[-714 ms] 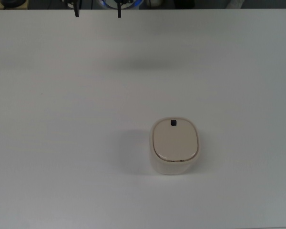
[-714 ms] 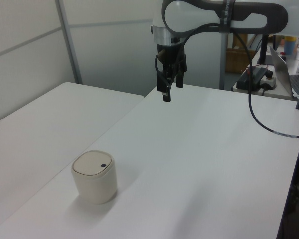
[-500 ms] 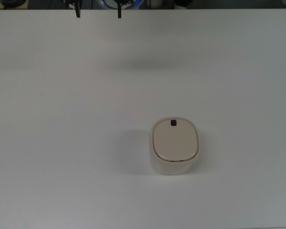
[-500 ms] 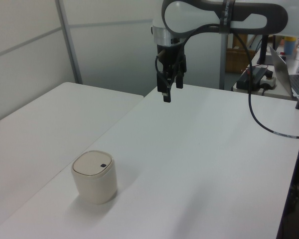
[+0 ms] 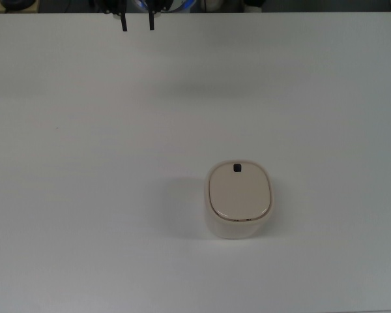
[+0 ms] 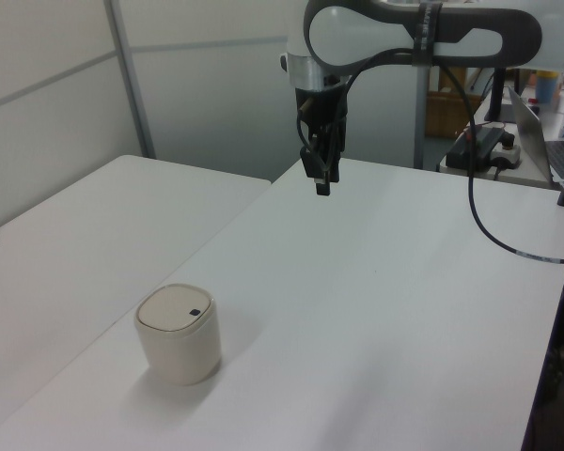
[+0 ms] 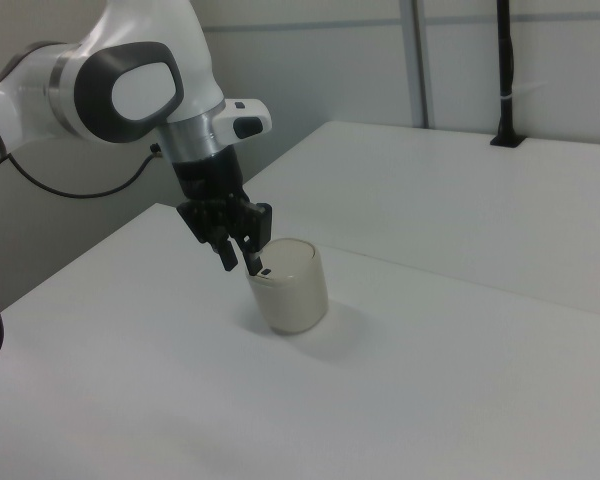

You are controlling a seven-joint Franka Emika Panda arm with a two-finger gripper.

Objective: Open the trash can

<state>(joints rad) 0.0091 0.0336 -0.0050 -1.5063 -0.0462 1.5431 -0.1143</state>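
Claw tips [image 5: 137,23] show at the upper edge of the top view as two dark prongs with a small gap between them, so it is released and holds nothing; well below them, toward the top view's lower right, the trash can [image 5: 238,200] stands upright on the white table [image 5: 85,195], its beige lid [image 5: 239,192] shut flat and the black button [image 5: 237,167] at the rim side nearest the prongs, so nothing of its inside shows. Bare tabletop surrounds the bin on all sides. Over in the left view the claw [image 6: 322,178] hangs in the air above the far part of the table, well apart from the bin [image 6: 178,334], which sits near the table's front left corner; a black cable [image 6: 489,225] loops from the arm [image 6: 404,28] down the left view's right. Seen in the right view, the claw [image 7: 238,258] overlaps the bin's [image 7: 290,287] rim, a second table [image 7: 460,190] behind.
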